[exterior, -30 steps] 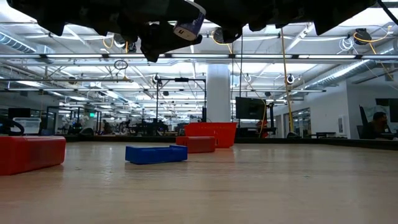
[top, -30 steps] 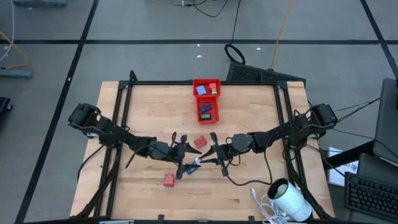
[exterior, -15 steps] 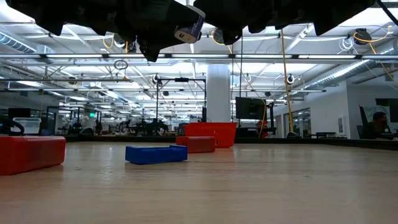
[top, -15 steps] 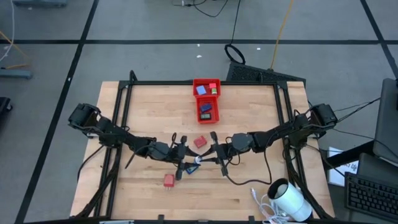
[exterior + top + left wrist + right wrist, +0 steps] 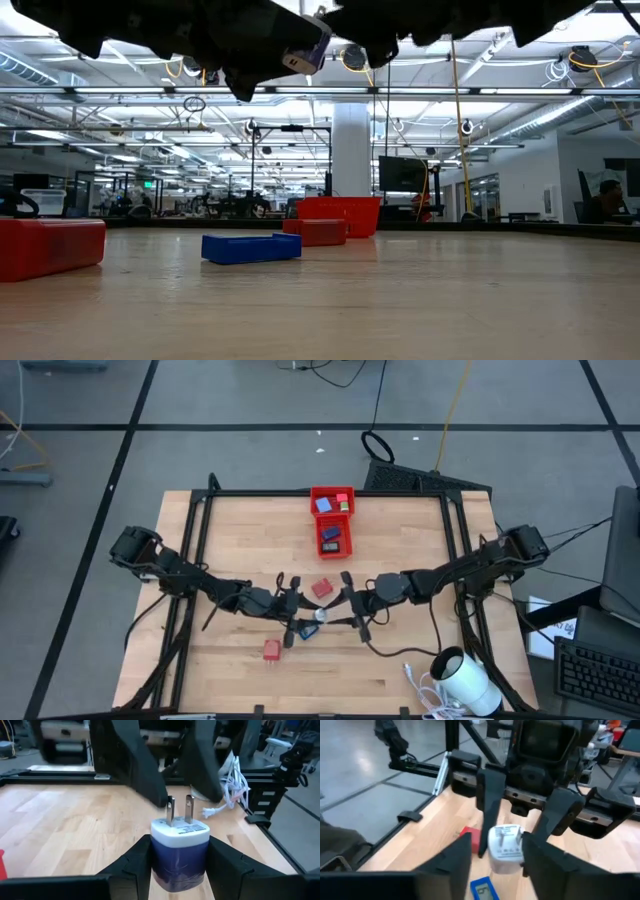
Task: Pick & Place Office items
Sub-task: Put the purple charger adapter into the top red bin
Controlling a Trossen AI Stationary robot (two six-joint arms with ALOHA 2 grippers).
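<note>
As our right gripper (image 5: 357, 622) opens its fingers to release the blue-and-white plastic plug adapter (image 5: 319, 615) clamped in our left gripper (image 5: 297, 620) at lower centre, a handover looks nearly complete.

A grey floor (image 5: 90, 400) crossed by dark lines is surrounding the wooden table (image 5: 240, 530), with cables (image 5: 375, 390) trailing over it. Beyond the tabletop (image 5: 420, 300), rows of ceiling lights (image 5: 120, 110) are shining across a large open hall. A white column (image 5: 350, 150) is standing at the centre, beside a dark monitor (image 5: 402, 173). A keyboard (image 5: 595, 680) is lying at the right edge.
</note>
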